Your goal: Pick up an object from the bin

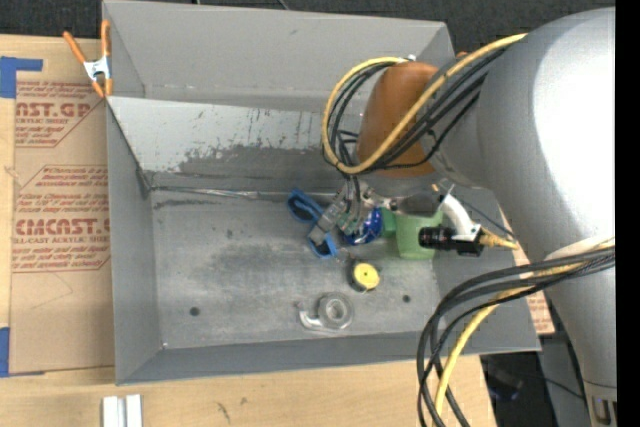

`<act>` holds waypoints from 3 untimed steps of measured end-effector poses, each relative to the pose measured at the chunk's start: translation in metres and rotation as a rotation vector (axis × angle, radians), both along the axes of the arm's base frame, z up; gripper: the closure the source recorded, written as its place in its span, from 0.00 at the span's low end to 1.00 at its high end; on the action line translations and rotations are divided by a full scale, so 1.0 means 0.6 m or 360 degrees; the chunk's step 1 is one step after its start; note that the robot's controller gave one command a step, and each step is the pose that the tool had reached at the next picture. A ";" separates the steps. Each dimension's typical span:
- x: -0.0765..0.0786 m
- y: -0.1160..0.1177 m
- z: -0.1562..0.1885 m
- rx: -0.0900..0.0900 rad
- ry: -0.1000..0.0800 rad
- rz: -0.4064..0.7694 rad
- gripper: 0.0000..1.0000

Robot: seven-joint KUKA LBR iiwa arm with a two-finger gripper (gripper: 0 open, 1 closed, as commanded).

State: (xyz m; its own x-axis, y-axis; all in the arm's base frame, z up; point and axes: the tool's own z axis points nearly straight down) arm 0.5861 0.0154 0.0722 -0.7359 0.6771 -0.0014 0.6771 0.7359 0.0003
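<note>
1. Reference point. The green block (408,237) lies on the floor of the grey bin (230,45), toward its right side. All positions below are given relative to this block.

2. End effector. The gripper (347,215) hangs just left of the green block, low over the bin floor. It sits below the arm's orange cover (395,115) and the loops of yellow and black cables (345,105). Whether it is spread, pressed together or pinching anything cannot be determined, because the tip merges with the things under it.

3. Thing at the gripper. A blue strap-like piece (308,213) lies left of the green block, and the gripper meets its right end. A blue rounded thing (372,226) lies between the gripper and the green block, touching or almost touching both.

4. Other things.
- A black cylindrical piece (440,237) lies against the right side of the green block.
- A white piece (455,212) lies just above and to the right of the block.
- A small yellow disc (365,277) lies below and to the left of the block, apart from it.
- A silver ring-shaped thing (328,313) lies further below and to the left, near the bin's front wall.

5. Markings. Any print on these things is too small to read.
</note>
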 end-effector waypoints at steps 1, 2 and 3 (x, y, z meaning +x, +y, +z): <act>0.000 0.000 0.009 0.0000 0.0001 0.0001 1.00; 0.001 0.001 0.021 0.0001 0.0000 0.0002 1.00; 0.002 0.001 0.042 0.0002 -0.0001 0.0002 1.00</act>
